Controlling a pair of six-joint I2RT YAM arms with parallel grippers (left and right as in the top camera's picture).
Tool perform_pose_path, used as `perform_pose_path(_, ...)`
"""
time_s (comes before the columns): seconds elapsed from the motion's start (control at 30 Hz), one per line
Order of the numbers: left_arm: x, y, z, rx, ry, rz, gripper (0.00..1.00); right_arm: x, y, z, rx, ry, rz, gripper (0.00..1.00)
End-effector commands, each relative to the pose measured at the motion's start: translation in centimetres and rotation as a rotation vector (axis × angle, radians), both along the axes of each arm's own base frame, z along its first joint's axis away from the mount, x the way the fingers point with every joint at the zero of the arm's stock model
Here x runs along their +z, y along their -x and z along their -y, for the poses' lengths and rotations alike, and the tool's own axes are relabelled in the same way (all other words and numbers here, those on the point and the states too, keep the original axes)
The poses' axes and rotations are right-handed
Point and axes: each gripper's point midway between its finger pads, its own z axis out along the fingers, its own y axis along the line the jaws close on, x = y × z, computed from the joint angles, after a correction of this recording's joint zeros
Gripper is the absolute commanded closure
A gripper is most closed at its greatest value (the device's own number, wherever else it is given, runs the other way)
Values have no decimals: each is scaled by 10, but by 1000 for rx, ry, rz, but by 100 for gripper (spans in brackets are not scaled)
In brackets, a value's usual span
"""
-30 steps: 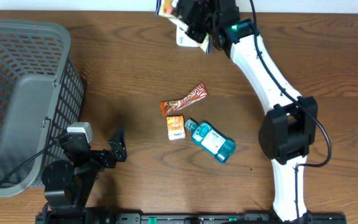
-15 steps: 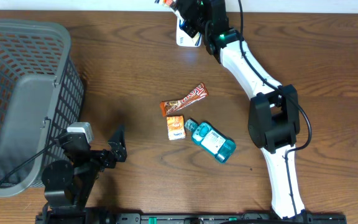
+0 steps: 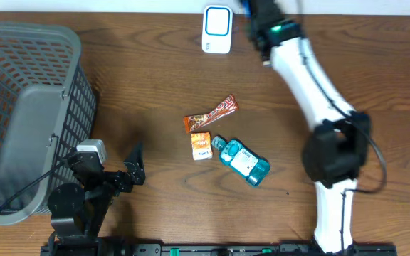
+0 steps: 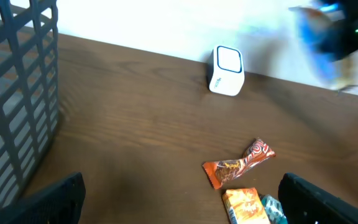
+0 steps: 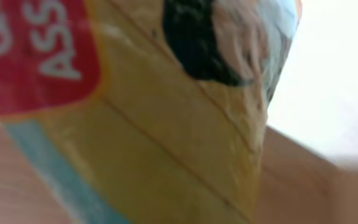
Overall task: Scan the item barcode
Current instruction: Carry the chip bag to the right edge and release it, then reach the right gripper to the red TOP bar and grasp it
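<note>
while the left end effector (image 4: 182,186) gapes, the right end effector (image 3: 254,9) grips a yellow packet (image 5: 135,155) lettered "ass".

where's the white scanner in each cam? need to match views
Overhead: white scanner at top centre, near the table's far edge.
Left wrist: scanner upper middle, upright.
Right wrist: not in it; a yellow packet fills the frame.
Shared landmark: candy bar, in overhead and left wrist.

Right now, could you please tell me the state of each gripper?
Left gripper: open, empty.
Right gripper: shut on the yellow packet.
</note>
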Motion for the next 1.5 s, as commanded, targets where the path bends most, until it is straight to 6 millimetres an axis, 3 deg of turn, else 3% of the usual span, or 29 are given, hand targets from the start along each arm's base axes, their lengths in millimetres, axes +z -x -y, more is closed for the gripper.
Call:
perform_pose_path(0.0, 0, 0, 2, -10, 7, 0, 1, 59, 34, 126, -403, 119, 91, 99)
perform_pose_path(0.17, 0, 0, 2, -10, 7, 0, 1, 23, 86, 251, -713, 106, -67, 99)
perform_pose_path(0.3, 0, 0, 2, -10, 7, 0, 1, -13, 118, 320, -852, -3, -161, 99)
perform_pose_path(0.43, 0, 0, 2, -10, 7, 0, 1, -53, 146, 368, -926, -159, -245, 95)
perform_pose_path(0.6, 0, 0, 2, -10, 7, 0, 1, -79, 175, 393, -967, -353, -303, 86)
perform_pose_path(0.63, 0, 0, 2, -10, 7, 0, 1, -79, 178, 397, -974, -361, -300, 73)
perform_pose_path(0.7, 0, 0, 2, -10, 7, 0, 1, -79, 185, 405, -995, -364, -298, 1)
perform_pose_path(0.83, 0, 0, 2, -10, 7, 0, 1, -75, 192, 406, -1005, -367, -314, 1)
perform_pose_path(1.0, 0, 0, 2, -10, 7, 0, 1, -59, 174, 379, -924, -429, -286, 1)
perform_pose_path(1.1, 0, 0, 2, -10, 7, 0, 1, -47, 149, 338, -791, -564, -264, 1)
perform_pose_path(1.23, 0, 0, 2, -10, 7, 0, 1, -34, 119, 259, -571, -792, -288, 1)
perform_pose_path(1.27, 0, 0, 2, -10, 7, 0, 1, -30, 111, 235, -517, -872, -297, 1)
perform_pose_path(1.3, 0, 0, 2, -10, 7, 0, 1, -24, 99, 185, -429, -1053, -333, 1)
perform_pose_path(1.47, 0, 0, 2, -10, 7, 0, 1, -13, 88, 70, -333, -1403, -506, 1)
